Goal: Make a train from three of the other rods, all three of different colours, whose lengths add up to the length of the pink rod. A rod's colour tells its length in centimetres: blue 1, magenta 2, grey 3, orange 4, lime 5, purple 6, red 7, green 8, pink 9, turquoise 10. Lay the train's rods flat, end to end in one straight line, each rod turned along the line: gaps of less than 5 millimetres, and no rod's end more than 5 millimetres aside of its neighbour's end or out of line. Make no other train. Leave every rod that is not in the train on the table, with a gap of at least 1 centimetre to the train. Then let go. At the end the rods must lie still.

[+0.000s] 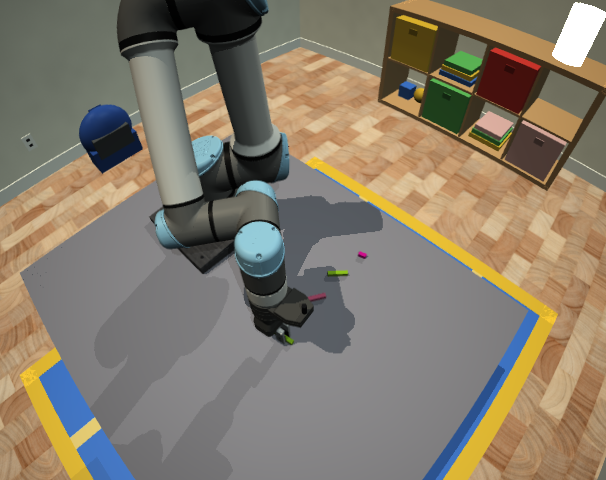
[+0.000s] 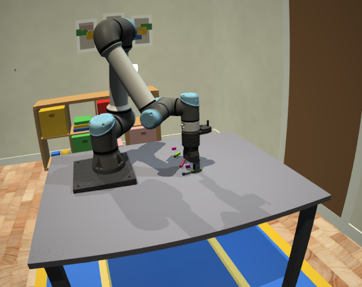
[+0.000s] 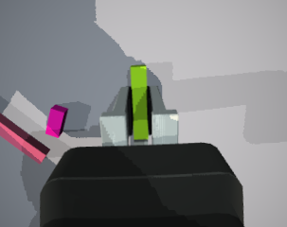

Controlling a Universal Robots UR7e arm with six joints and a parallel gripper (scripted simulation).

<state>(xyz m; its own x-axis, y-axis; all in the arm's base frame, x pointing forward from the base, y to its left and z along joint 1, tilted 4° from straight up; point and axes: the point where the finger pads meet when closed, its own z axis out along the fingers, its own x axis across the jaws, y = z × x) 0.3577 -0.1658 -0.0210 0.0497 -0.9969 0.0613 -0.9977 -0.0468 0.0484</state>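
Lime rod [image 3: 139,102] is clamped between the closed fingers of the gripper [image 3: 139,131], low over the grey bench [image 1: 396,361]. Just beside it, a magenta rod [image 3: 56,120] and the pink rod [image 3: 20,142] are seen. A second lime rod [image 1: 337,272] and another magenta rod [image 1: 362,254] lie well apart.

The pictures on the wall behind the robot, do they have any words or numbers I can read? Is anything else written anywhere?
No readable text anywhere.
Wall pictures: only coloured blocks, no letters.
Shelf boxes: plain, no labels.
Lime rod in the gripper: no markings.
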